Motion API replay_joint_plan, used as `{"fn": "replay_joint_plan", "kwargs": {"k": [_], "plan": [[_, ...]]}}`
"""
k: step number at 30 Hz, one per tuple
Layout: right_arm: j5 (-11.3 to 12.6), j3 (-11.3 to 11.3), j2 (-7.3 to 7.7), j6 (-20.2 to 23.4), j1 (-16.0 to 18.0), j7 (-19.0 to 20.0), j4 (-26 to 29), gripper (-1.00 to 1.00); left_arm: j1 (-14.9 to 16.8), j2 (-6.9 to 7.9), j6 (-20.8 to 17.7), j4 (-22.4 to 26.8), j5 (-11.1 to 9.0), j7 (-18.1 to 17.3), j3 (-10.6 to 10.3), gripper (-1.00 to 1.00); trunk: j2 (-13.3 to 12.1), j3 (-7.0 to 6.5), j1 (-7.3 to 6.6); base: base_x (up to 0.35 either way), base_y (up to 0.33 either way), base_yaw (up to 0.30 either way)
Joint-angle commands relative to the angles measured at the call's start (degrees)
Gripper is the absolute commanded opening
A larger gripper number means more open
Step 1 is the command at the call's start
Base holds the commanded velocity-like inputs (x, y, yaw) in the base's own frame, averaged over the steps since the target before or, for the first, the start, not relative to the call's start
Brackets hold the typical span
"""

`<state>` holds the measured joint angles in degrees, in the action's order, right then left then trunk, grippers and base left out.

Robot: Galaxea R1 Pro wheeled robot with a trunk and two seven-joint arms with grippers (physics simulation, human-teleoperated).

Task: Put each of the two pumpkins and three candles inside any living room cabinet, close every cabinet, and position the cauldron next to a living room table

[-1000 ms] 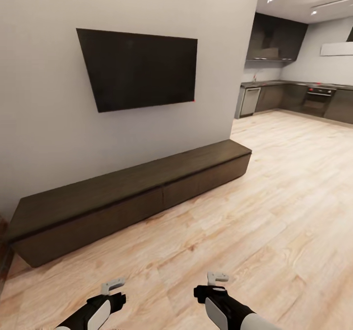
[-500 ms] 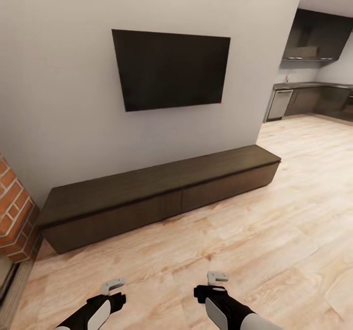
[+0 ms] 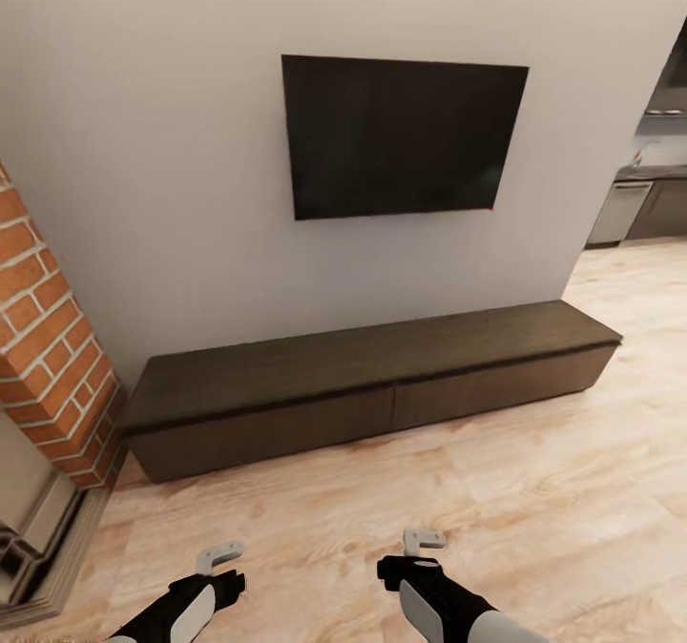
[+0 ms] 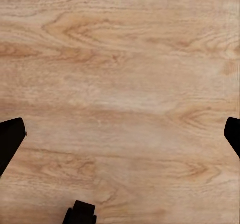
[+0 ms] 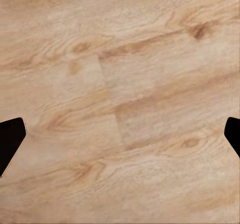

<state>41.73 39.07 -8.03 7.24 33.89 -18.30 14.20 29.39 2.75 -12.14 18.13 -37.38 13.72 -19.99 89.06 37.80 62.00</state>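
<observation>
Dark-brown cabinet (image 3: 382,385) shut, well ahead of both empty hands

A dark television (image 3: 405,134) hangs on a pale grey wall (image 3: 172,195); light wood plank floor (image 3: 534,490), brick column (image 3: 48,338) left, grey kitchen units (image 3: 641,209) far right.

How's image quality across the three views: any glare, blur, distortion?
Head view: even, soft light, no glare on the TV; wide-angle bowing tilts the wall edges and the cabinet. Left wrist view: sharp wood floor, fingertips dark at both edges. Right wrist view: floor grain slightly soft, no shadows or glare.
</observation>
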Motion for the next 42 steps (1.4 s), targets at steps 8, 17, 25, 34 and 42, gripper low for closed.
{"fn": "replay_joint_plan", "kwargs": {"k": [8,17,25,34,42], "plan": [[0.34,0.48,0.04,0.35,0.04,-0.37,0.13,1.0,-0.01,0.06,-0.25,0.15,-0.52,0.43,-0.45,1.0,0.02,0.05,0.02,0.219,0.0,0.291],[0.31,0.53,0.1,-0.54,-0.48,-0.27,0.13,1.0,-0.02,0.06,-0.25,0.16,-0.51,0.44,-0.41,1.0,0.02,0.05,0.02,0.219,0.0,0.08],[0.29,0.53,0.04,-1.29,-1.0,-0.24,0.2,1.0,-0.03,0.1,-0.25,0.15,-0.55,0.43,-0.4,1.0,0.02,0.05,0.02,0.213,0.0,0.001],[0.29,0.5,0.04,-1.34,-1.02,-0.25,0.16,1.0,0.01,0.15,-0.25,0.16,-0.55,0.43,-0.4,1.0,0.02,0.05,0.02,0.183,0.0,0.0],[0.29,0.56,0.04,-1.33,-1.02,-0.32,0.16,1.0,0.01,0.15,-0.25,0.18,-0.54,0.43,-0.4,1.0,0.02,0.05,0.02,0.139,0.0,0.009]]}}
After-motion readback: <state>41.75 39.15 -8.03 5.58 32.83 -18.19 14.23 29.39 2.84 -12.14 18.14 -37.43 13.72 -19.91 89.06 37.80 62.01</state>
